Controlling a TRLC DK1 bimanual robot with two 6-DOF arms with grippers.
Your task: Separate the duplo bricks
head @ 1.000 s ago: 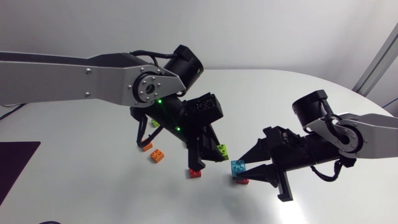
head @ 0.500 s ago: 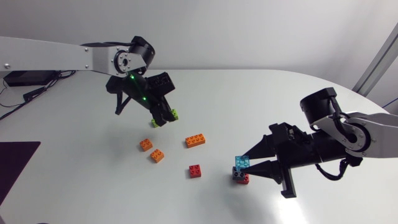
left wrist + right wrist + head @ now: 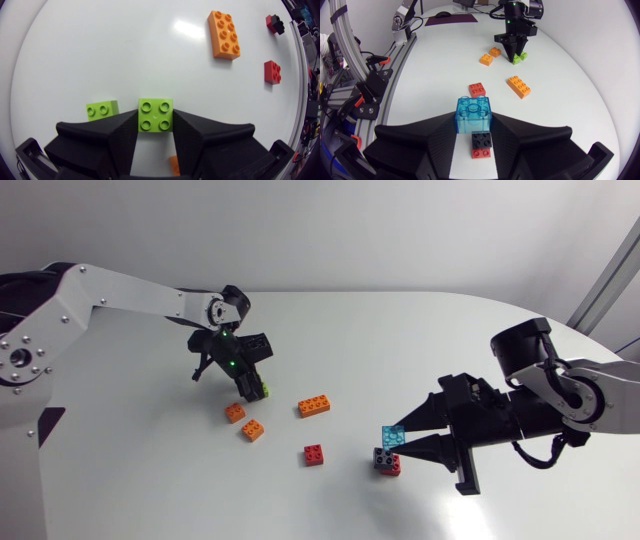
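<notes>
The work appeared to be mid-way: several bricks already lay loose, and each arm had one in hand. The left claw [image 3: 250,385] pinched a green brick [image 3: 155,114] from two sides, low over the table's far left part, just beside a smaller green piece [image 3: 102,109] lying there. Its next move was probably to set the brick down and let go. The right claw [image 3: 405,445] pinched a clear blue brick [image 3: 473,114], tilted and sitting right over a black brick [image 3: 481,139] on a red base [image 3: 480,153]. Whether blue had come free of black could not be told. If not, it called for a peeling lift, and the unheld stack might rise with it. A long orange brick [image 3: 315,406], two small orange ones [image 3: 234,412] and a red brick [image 3: 314,454] lay apart between the arms.
</notes>
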